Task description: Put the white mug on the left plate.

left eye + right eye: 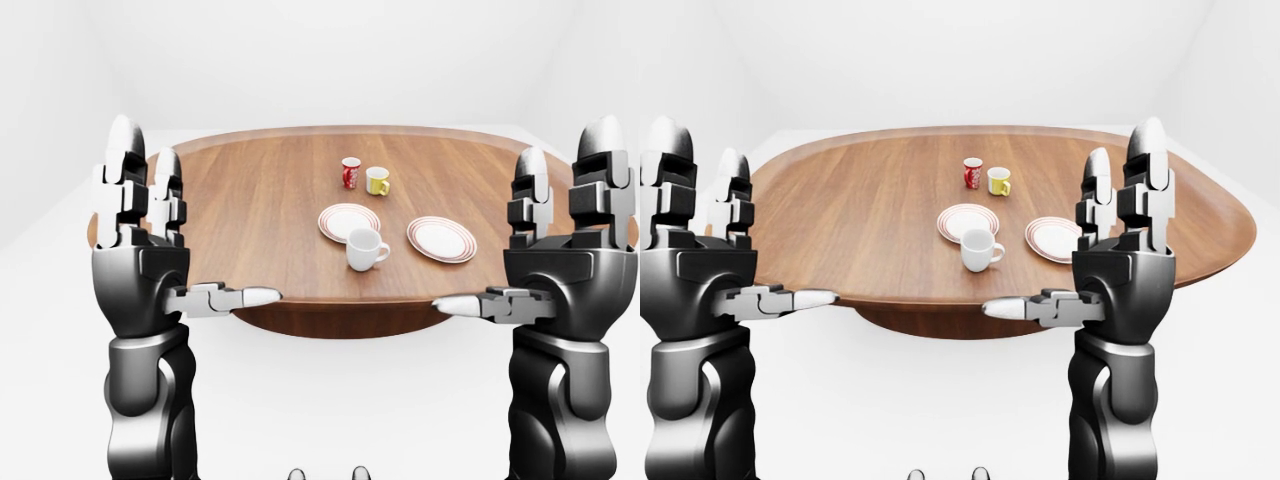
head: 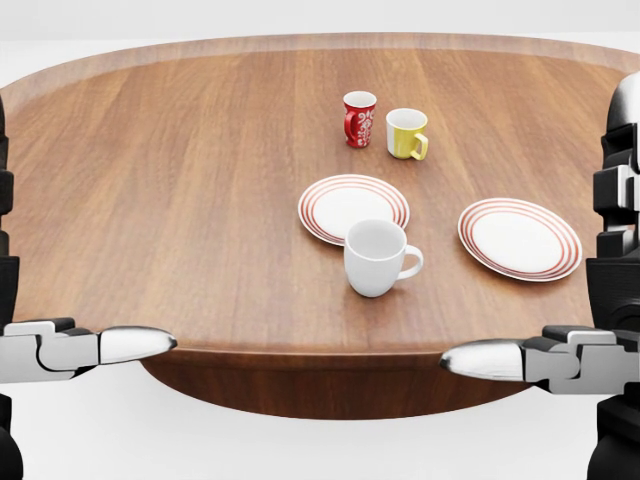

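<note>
The white mug (image 2: pixel 378 257) stands upright on the wooden table (image 2: pixel 180 200), handle to the right, just below the left plate (image 2: pixel 353 208) and overlapping its lower rim in the head view. This plate is white with red rings and holds nothing. My left hand (image 1: pixel 190 225) and right hand (image 1: pixel 520 220) are raised short of the table's near edge, fingers upright and thumbs pointing inward. Both are open and hold nothing. In the head view only the left thumb (image 2: pixel 135 343) and right thumb (image 2: pixel 480 358) show well. The mug lies between the hands, nearer the right one.
A second red-ringed plate (image 2: pixel 519 238) lies to the right of the mug. A red patterned mug (image 2: pixel 358 118) and a yellow mug (image 2: pixel 405 133) stand side by side above the left plate. The table's rounded near edge (image 2: pixel 300 355) runs between my thumbs.
</note>
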Tool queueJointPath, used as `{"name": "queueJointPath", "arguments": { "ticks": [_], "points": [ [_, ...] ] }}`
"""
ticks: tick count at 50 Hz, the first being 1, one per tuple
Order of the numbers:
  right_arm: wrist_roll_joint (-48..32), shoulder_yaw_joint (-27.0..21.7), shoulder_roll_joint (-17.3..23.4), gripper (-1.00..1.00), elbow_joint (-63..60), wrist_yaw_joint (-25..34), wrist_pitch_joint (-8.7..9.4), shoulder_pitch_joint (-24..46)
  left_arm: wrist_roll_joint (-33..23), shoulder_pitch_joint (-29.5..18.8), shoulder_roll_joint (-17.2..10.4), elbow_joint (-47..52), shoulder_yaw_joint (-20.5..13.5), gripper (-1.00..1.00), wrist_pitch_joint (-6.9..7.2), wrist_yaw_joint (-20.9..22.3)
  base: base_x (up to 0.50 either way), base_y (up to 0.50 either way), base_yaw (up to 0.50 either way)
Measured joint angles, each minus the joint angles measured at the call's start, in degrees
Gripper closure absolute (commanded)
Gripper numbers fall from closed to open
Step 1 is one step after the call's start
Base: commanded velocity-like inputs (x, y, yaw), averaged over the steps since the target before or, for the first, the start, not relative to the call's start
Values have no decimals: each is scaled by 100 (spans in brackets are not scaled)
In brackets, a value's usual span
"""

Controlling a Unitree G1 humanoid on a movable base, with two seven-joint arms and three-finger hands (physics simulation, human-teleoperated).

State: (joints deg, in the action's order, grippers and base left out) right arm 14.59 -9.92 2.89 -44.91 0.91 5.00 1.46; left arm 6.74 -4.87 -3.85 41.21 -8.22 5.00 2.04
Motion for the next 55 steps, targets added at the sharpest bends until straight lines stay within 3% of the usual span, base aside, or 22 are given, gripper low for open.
{"name": "queueJointPath", "arguments": {
  "ticks": [7, 55],
  "points": [
    [19, -18, 4, -100, -8, -5, 0, -34, 2, 35, 8, 26, 3, -95, 0, 21, 12, 0, 0],
    [-63, 50, -5, -100, -81, 159, 0, -82, -46, 66, 32, 4, 39, -95, 0, 109, 50, 0, 0]
  ]
}}
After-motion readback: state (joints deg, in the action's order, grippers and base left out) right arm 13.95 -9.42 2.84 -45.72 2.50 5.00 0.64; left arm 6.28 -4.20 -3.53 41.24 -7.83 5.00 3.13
